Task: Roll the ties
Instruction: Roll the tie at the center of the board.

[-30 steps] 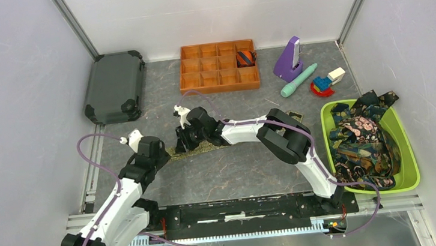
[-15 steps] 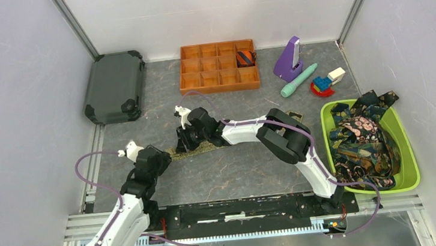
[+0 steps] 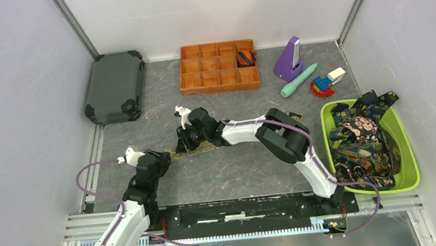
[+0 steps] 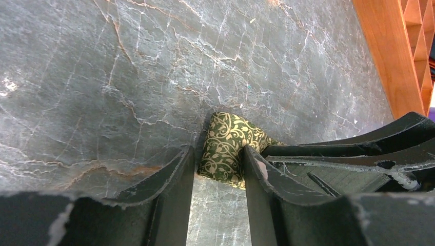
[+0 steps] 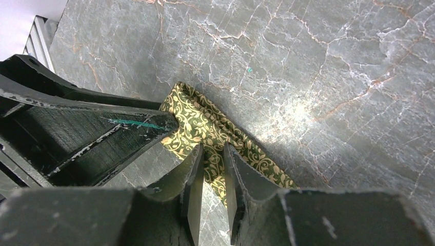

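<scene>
An olive-green tie (image 3: 203,149) with a gold pattern lies flat across the middle of the stone table. My right gripper (image 3: 182,144) is shut on it close to its left end, with the fabric pinched between narrow jaws (image 5: 211,154). My left gripper (image 3: 163,158) is at the very end of the tie, and its jaws (image 4: 218,156) close on the bulging tie end (image 4: 231,138). The tie (image 5: 200,113) runs off to the lower right in the right wrist view. More dark patterned ties (image 3: 362,139) are heaped in a green bin. A rolled orange-navy tie (image 3: 246,57) sits in the tray.
An orange compartment tray (image 3: 218,67) stands at the back centre, with a dark case (image 3: 114,88) at the back left. A purple object (image 3: 288,59), a teal stick (image 3: 299,80) and toy blocks (image 3: 326,81) are at the back right. The green bin (image 3: 409,159) is at the right edge.
My left arm has turned a little, with its gripper staying at the tie's end. The right arm and the tie have not moved.
</scene>
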`<state>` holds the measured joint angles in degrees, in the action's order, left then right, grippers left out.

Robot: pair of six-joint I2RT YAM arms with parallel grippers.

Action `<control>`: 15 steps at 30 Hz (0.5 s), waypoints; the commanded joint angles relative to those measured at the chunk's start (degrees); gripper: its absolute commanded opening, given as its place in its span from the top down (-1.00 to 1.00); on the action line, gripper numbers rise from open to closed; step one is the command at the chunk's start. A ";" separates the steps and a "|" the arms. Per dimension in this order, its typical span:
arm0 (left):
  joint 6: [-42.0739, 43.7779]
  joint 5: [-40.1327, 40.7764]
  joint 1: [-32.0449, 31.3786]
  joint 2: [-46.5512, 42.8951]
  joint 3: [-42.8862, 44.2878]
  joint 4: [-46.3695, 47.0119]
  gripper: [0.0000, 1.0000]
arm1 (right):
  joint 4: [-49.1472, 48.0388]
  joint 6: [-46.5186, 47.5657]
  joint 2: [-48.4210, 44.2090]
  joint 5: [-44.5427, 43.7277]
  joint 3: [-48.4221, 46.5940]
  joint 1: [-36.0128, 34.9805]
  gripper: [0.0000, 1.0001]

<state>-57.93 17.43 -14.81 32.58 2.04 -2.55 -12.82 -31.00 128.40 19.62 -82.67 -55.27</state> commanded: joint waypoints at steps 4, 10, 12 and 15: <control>-2.84 -0.28 0.22 2.91 -0.99 6.47 0.17 | 1.31 1.09 2.12 -0.52 -0.49 0.12 0.46; -1.55 -0.29 0.22 3.92 -0.56 7.44 0.37 | 1.39 1.16 1.74 -0.49 -0.30 0.05 0.47; -0.75 -0.36 0.22 3.57 -0.29 7.07 0.47 | 1.66 1.31 1.48 -0.51 -0.75 0.01 0.46; 0.96 -0.13 0.22 2.80 0.55 5.67 0.66 | 2.84 1.90 0.67 -0.62 -2.12 0.07 0.45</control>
<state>-58.41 17.26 -14.81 36.18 1.50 2.26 -12.78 -30.98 128.44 19.62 -82.76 -55.27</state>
